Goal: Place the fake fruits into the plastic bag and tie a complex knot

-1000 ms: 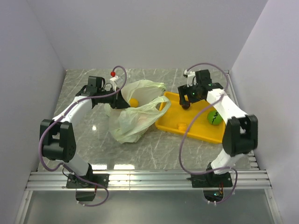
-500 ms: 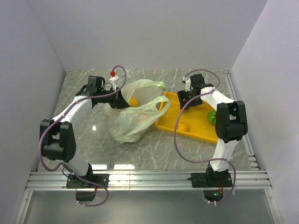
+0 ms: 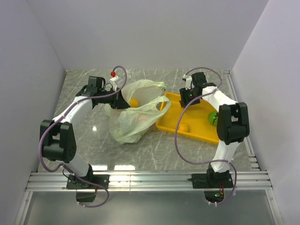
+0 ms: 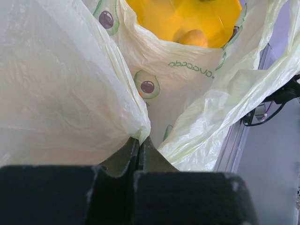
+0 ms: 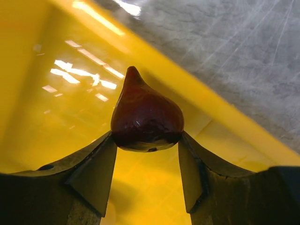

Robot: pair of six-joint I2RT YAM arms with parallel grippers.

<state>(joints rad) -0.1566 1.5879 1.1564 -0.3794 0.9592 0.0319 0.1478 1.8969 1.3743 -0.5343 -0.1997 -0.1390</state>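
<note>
Right gripper (image 5: 146, 140): the two fingers (image 5: 96, 171) stand on either side of a dark plum (image 5: 146, 117) and press against its flanks, so the jaws are clamped on the fruit. The plum points stem-tip away from the wrist, over the floor of the yellow tray (image 5: 56, 108) and near the tray's rim, beyond which lies the grey marble table (image 5: 225, 47). In the overhead view this gripper (image 3: 187, 97) sits at the far end of the tray (image 3: 197, 124). A small yellow piece (image 3: 183, 127) lies near the tray's near edge, and a green watermelon (image 3: 213, 117) shows beside the right arm.

Left gripper (image 4: 139, 140): the fingers are pressed together on a fold of the pale-green bag (image 4: 65, 84), which bears avocado prints. From above, the left gripper (image 3: 121, 99) holds the bag (image 3: 133, 119) at its left rim with the mouth gaping toward the tray. An orange ball (image 3: 134, 102) rests inside, and the bag touches the tray's left end.
</note>
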